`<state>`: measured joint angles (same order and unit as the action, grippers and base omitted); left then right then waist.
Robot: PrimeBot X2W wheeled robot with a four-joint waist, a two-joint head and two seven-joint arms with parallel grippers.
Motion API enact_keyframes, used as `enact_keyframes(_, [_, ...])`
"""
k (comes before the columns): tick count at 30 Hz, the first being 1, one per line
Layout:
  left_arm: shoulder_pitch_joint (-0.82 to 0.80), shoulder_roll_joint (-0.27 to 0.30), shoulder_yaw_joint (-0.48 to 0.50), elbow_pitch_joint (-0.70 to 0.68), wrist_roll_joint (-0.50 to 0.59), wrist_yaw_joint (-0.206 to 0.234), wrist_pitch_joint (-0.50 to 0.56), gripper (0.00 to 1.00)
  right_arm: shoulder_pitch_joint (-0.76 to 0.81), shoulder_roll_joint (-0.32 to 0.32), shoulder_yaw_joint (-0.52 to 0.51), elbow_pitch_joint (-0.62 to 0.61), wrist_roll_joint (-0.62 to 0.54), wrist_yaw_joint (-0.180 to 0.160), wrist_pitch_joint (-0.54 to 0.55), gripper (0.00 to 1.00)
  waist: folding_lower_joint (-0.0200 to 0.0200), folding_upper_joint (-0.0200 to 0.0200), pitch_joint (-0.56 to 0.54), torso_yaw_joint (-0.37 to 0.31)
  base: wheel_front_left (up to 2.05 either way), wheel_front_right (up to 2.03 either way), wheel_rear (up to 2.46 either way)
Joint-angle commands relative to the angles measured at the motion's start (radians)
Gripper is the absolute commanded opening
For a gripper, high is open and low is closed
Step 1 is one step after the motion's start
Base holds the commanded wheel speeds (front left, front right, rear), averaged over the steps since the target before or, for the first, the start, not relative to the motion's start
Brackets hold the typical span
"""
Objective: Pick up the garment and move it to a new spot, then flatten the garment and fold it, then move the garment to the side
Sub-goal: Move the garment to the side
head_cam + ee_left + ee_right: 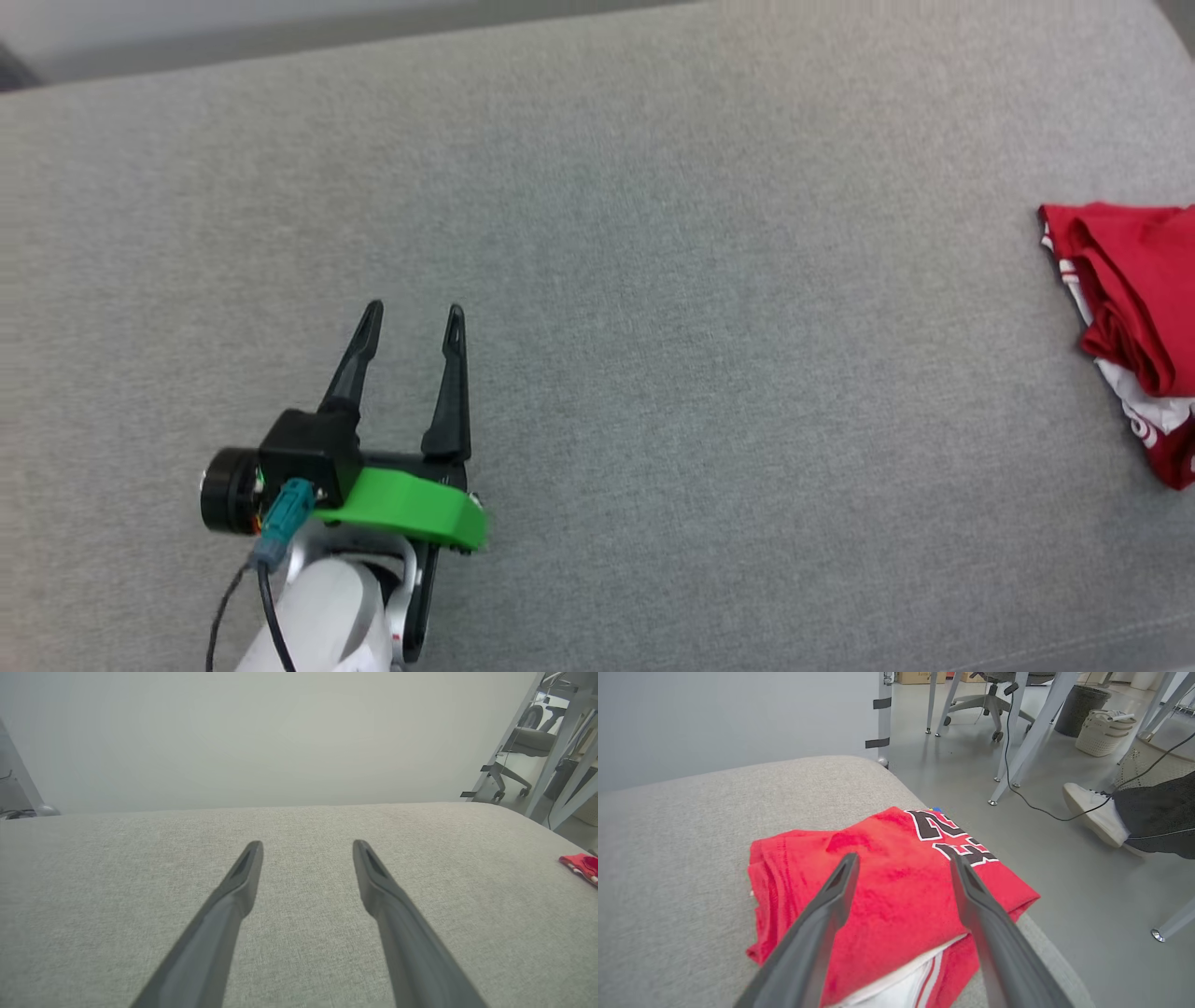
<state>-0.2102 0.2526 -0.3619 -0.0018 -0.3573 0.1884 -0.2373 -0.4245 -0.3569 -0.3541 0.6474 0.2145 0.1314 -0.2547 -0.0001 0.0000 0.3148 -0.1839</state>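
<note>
The garment, a red jersey T-shirt with white parts and striped trim, lies folded in a bundle at the far right of the grey cushion. In the right wrist view the garment sits near the cushion's right edge with black digits on top. My right gripper hovers open over it, fingers apart and nothing between them. My left gripper stands open at the lower left above bare fabric, far from the garment. In the left wrist view the left gripper is open and the garment is a small red patch at the right.
Beyond the cushion's right edge is grey floor with table legs, a wheeled chair, a cable, a white basket and a dark bin. A person's white shoe and dark trouser leg are at the right. A pale wall stands behind.
</note>
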Motion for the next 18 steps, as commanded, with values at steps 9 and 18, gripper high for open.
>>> enact_keyframes(9, [0.105,-0.025,0.036,0.070,-0.041,0.003,-0.021,1.00,0.256,0.143,0.128,-0.306,0.029,-0.001,0.065,1.00,0.0001,0.0000,-0.199,0.117,0.00,0.00,0.00])
enact_keyframes(18, [0.158,-0.033,0.072,0.106,-0.049,0.003,-0.024,1.00,0.403,0.227,0.245,-0.600,0.012,-0.001,0.169,1.00,0.0001,0.0000,-0.270,0.175,0.00,0.00,0.00])
